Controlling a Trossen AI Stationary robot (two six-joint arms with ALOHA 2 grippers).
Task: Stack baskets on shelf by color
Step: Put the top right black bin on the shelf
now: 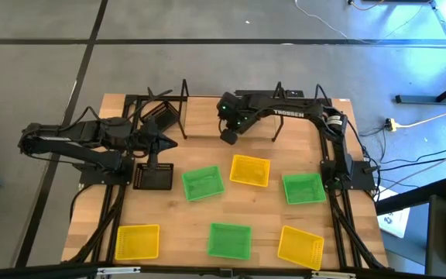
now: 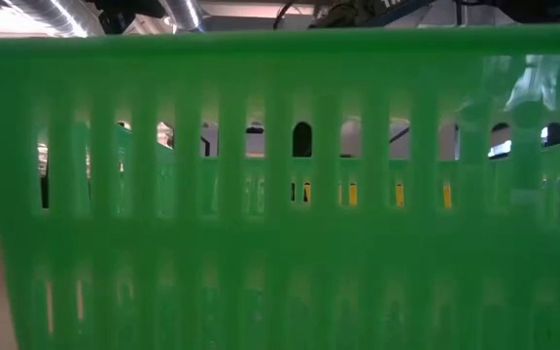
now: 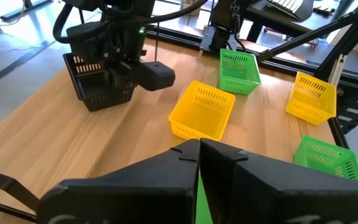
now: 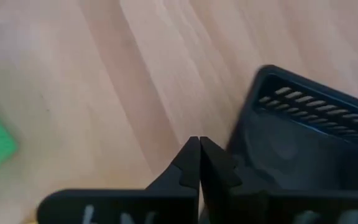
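My right gripper (image 1: 228, 138) (image 4: 199, 146) points steeply down at the table's far middle, fingers shut with nothing between them. A black basket (image 4: 309, 137) (image 3: 101, 84) stands right beside it on the shelf; in the high view my arm hides it. My left gripper (image 1: 173, 143) (image 3: 199, 146) hangs shut and holding nothing at the left, above another black basket (image 1: 153, 177). The shelf (image 1: 184, 108) runs along the far edge, with a black basket just left of it. Green baskets (image 1: 202, 184) (image 1: 303, 188) (image 1: 229, 240) and yellow baskets (image 1: 250, 170) (image 1: 138, 242) (image 1: 300, 246) rest on the tabletop. My right gripper has its shut fingers next to the black basket's rim (image 4: 272, 81), coming from above. Nothing shows between the fingers, and I cannot tell whether a finger touches the basket's wall.
A green basket's slotted wall (image 2: 280, 194) fills the low view, close to the camera. Bare wood lies between the shelf and the first row of baskets. Cables and equipment sit beyond the table's right edge (image 1: 409, 155).
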